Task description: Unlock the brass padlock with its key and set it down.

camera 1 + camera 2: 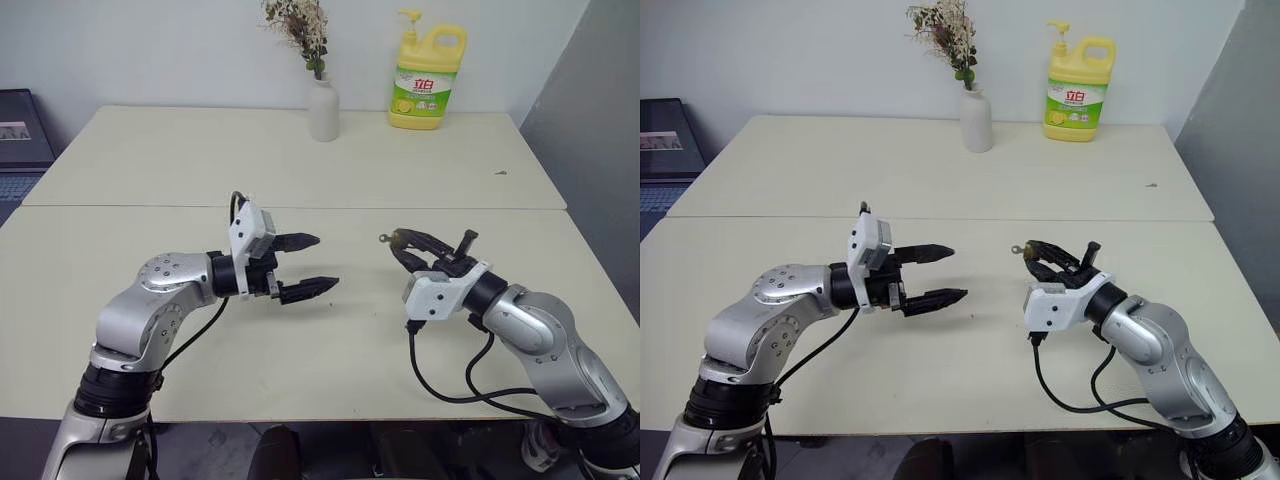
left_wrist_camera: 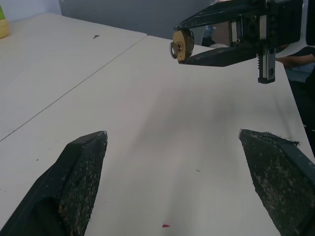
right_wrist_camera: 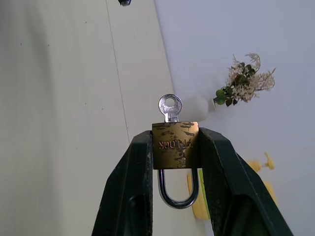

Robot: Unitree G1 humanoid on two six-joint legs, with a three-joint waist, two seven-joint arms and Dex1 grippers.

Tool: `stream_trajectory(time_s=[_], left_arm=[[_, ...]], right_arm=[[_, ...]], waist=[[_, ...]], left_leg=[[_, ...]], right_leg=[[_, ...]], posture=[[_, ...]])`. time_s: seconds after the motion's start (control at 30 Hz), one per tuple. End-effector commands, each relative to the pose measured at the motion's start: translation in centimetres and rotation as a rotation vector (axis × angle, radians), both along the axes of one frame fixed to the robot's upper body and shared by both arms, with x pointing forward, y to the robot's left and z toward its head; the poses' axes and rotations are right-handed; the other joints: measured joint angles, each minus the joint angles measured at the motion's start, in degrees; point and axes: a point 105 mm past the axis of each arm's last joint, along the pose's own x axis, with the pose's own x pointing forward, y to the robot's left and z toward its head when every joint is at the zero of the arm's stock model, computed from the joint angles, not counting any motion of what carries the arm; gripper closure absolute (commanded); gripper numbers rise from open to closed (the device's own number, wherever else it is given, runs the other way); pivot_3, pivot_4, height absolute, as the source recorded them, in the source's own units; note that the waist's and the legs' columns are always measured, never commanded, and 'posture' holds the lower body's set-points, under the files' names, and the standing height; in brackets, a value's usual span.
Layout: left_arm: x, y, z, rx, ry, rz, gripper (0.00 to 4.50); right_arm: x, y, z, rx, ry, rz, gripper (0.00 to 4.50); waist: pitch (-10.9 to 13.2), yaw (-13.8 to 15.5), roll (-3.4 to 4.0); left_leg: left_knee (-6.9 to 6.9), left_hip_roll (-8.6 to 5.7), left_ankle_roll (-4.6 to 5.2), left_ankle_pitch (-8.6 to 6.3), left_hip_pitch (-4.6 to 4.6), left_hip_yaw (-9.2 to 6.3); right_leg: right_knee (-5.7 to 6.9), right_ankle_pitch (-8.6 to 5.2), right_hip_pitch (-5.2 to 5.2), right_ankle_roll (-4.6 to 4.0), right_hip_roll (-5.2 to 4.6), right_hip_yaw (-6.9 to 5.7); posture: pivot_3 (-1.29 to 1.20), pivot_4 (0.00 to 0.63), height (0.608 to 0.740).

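Left end effector (image 1: 312, 264): nearest the head camera with its arm; raised above the desk, pointing across toward the right arm; two black fingers (image 2: 78, 182) spread wide apart, released, nothing between them.
Right end effector (image 1: 402, 244): raised above the desk, opposite the left one and apart from it; fingers (image 3: 130, 196) clenched on the two flat sides of the brass padlock.
Brass padlock (image 3: 175, 152): pinched between the right fingertips, lifted clear of the desk; golden body with worn, embossed lettering; seen from the left wrist as a small brass block (image 2: 180, 45) at the very tips of the opposing fingers.
Shackle (image 3: 179, 192): thin silver U, pointing back between the two fingers toward the right wrist; both legs entering the body, apparently closed.
Key (image 3: 170, 107): small and silvery, seated in the end of the body opposite the shackle; round bow with a hole projecting beyond the fingertips, touched by neither end effector.
Desk (image 1: 330, 345): pale cream surface made of two tops butted along a seam running side to side; bare beneath both arms.
White vase (image 1: 323, 109): upright at the far edge of the rear top, holding dried flowers (image 1: 300, 25).
Yellow detergent bottle (image 1: 428, 78): upright near the vase, toward the robot's right; pump top, green label.
Laptop (image 1: 20, 135): dark, at the far left, beyond the desk edge.
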Motion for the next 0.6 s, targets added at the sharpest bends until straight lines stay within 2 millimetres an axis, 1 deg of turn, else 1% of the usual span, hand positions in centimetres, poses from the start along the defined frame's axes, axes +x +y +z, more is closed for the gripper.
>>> stream_trajectory(time_s=[0.03,0.27,0.5,0.6], left_arm=[[-0.1,-0.9,3.1,-0.069,-0.028,-0.067,0.00],[0.1,-1.8,4.5,-0.115,0.036,-0.136,0.00],[0.1,-2.1,3.9,-0.072,0.065,-0.189,0.00],[0.1,-2.3,3.9,-0.075,0.065,-0.200,0.63]], right_arm=[[-1.1,1.1,1.8,0.002,-0.134,0.107,3.56],[-1.4,2.0,2.2,0.021,-0.165,0.186,3.56],[-1.3,2.8,2.1,0.026,-0.168,0.222,3.56],[-1.2,3.1,2.1,0.029,-0.166,0.227,3.56]], waist=[[0.00,0.06,-0.01],[0.00,0.03,0.00],[0.00,0.08,-0.01],[0.00,0.16,-0.01]], left_leg=[[0.01,0.00,0.00,0.00,0.00,-0.01],[0.02,-0.02,0.00,0.00,0.05,-0.01],[0.02,-0.03,0.00,0.00,0.05,-0.02],[0.02,-0.02,0.00,0.00,0.04,-0.04]], right_leg=[[0.00,0.00,0.01,0.01,0.00,-0.01],[-0.04,0.02,0.09,0.02,0.00,0.02],[-0.03,0.04,0.10,0.00,0.00,0.01],[-0.03,0.07,0.10,-0.06,0.00,0.00]], posture=[[0.00,0.150,0.740],[0.00,0.150,0.740],[0.00,0.150,0.740],[0.00,0.150,0.740]])
